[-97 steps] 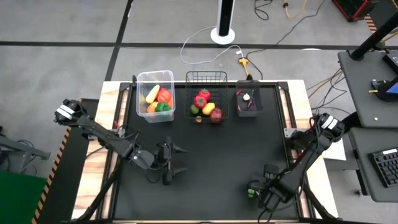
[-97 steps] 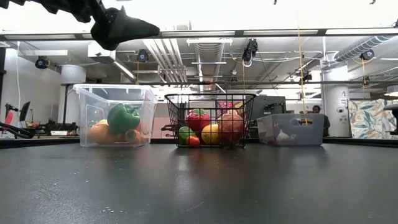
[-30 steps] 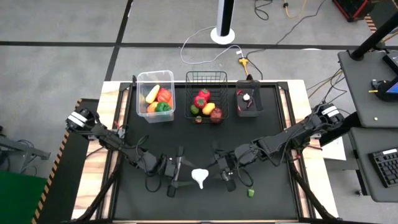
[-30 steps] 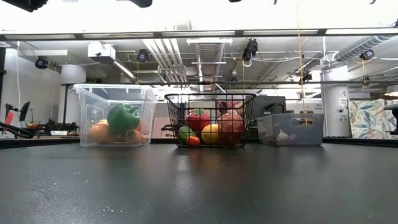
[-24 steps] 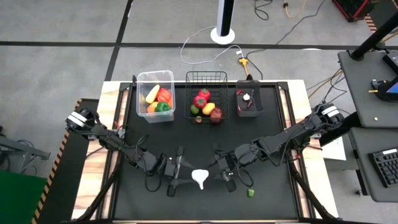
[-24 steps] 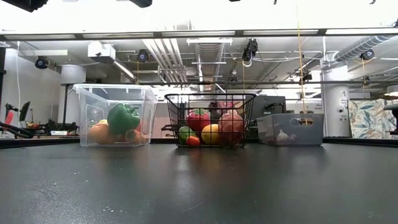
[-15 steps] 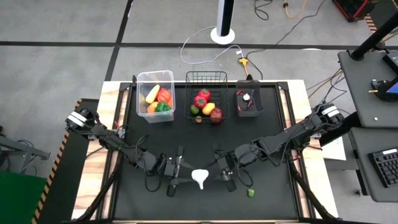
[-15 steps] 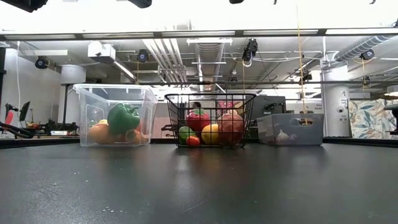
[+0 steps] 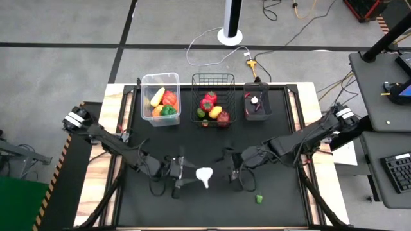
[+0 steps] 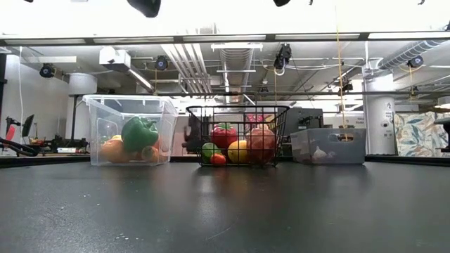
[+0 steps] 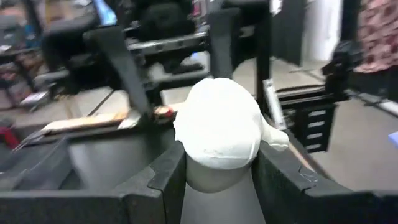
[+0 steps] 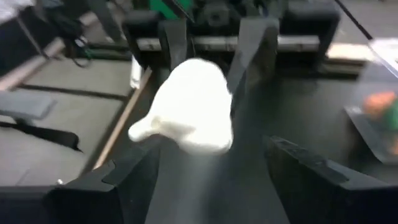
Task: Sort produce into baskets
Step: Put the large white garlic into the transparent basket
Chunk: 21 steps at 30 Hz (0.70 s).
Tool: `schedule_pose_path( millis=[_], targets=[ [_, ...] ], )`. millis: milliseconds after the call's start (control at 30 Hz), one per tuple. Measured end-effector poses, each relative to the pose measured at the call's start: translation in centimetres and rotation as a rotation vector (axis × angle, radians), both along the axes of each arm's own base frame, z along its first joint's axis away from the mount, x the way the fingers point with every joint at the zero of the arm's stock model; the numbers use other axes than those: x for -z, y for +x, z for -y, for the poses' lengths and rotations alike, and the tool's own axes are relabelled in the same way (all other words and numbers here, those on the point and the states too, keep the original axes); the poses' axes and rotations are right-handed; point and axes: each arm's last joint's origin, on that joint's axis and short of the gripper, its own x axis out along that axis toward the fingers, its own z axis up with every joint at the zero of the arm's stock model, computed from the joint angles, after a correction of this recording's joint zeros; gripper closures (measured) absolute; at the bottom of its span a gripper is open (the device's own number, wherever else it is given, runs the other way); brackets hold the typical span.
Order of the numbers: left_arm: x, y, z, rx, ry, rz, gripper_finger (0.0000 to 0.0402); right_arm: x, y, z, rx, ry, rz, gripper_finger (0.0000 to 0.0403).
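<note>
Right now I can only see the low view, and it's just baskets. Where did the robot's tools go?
Observer: They are up above your picture. The left tool and the right tool face each other over the table, away from the baskets.
Operator: Is one holding something?
Observer: Yes, the left tool is shut on a white toy vegetable.
Operator: What about the other one?
Observer: The right tool is open, right beside that vegetable.
</note>
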Motion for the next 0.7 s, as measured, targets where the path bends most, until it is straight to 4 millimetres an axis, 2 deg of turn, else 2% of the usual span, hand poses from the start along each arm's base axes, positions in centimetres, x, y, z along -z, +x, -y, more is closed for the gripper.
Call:
schedule_pose_path(
  millis=[100, 233, 433, 700],
  targets=[
    [-0.9, -0.7, -0.7, -0.081, -0.015, -0.025, 0.0263, -1.0, -0.2, 0.2, 0.031, -0.012, -0.08, 0.0119],
    [-1.6, -2.1, -2.1, -0.291, -0.026, -0.087, 0.0264, -2.4, -0.5, 0.4, 0.078, -0.007, -0.149, 0.0113],
    [-2.8, -4.4, -3.9, -0.454, -0.047, -0.139, 0.0264, -4.1, -1.0, 1.0, 0.195, -0.077, -0.211, 0.0117],
    [-4.6, -7.0, -8.2, -0.663, -0.086, -0.15, 0.0264, -5.4, -1.4, 1.4, 0.259, -0.122, -0.229, 0.013]
  ],
)
